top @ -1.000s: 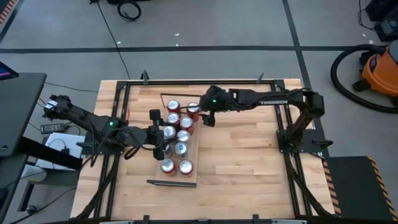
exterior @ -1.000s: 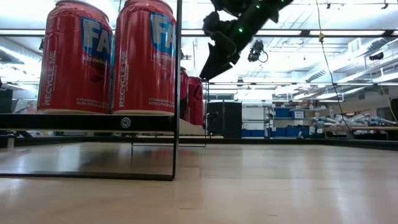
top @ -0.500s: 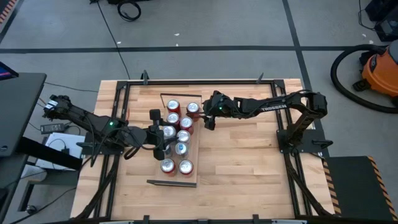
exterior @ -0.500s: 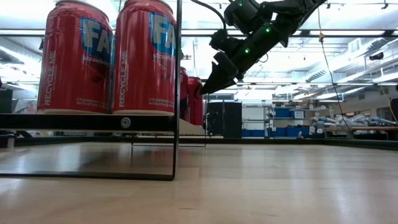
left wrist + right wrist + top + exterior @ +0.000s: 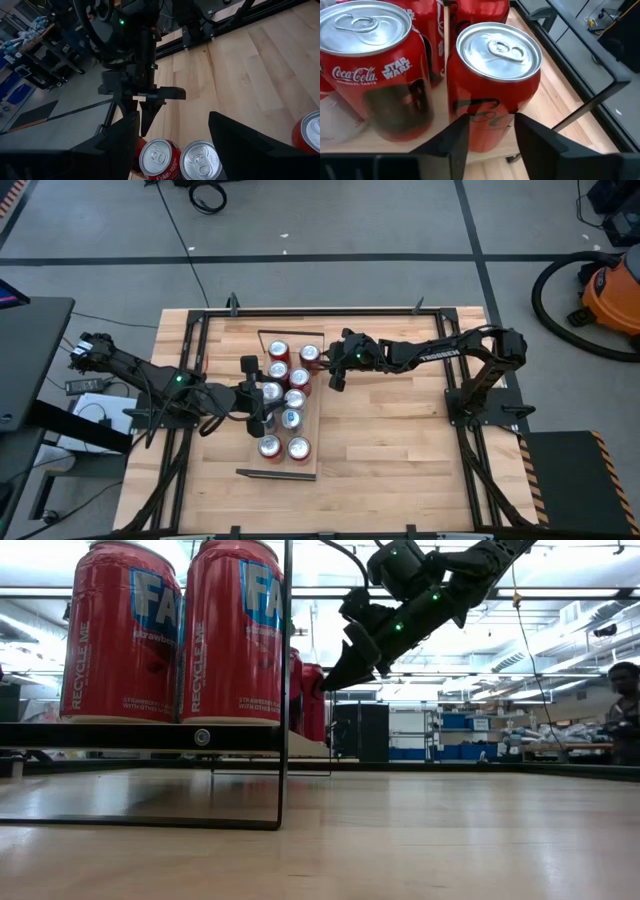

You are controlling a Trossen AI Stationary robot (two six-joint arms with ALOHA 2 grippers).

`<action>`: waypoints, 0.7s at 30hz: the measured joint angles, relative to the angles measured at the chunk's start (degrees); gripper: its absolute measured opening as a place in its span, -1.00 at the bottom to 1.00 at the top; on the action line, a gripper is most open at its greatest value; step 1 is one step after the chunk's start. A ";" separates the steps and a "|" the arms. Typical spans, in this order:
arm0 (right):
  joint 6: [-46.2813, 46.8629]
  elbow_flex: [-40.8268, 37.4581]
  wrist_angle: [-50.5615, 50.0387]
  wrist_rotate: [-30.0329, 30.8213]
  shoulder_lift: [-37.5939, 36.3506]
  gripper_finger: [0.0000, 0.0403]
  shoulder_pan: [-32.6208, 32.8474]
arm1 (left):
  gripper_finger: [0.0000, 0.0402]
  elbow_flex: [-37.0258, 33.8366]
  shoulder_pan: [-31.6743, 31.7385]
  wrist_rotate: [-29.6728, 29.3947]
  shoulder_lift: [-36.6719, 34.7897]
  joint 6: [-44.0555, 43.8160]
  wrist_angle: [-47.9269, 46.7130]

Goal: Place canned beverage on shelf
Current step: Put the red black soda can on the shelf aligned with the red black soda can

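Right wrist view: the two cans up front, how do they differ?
The Coca-Cola Star Wars can shows white script and a dark figure; the nearer can shows only dark script. The right gripper frames the nearer can; the Star Wars can stands beside it. Both are red, upright and unopened.

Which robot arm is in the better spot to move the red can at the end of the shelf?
Probably the right. The right gripper hangs beside the end can, its fingers pointing at it. The left gripper sits farther along the shelf.
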 joint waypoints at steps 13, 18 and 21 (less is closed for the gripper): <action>0.04 -0.02 2.76 -2.50 0.00 -0.67 -0.15 | 0.24 0.00 0.00 0.00 0.00 0.00 0.02; 0.27 -0.02 3.24 -2.88 0.00 -0.89 -0.15 | 0.24 0.00 0.00 0.00 0.00 0.00 0.01; 0.46 -0.02 3.67 -4.27 0.00 -0.90 -0.22 | 0.24 0.00 0.00 0.00 0.00 0.00 0.00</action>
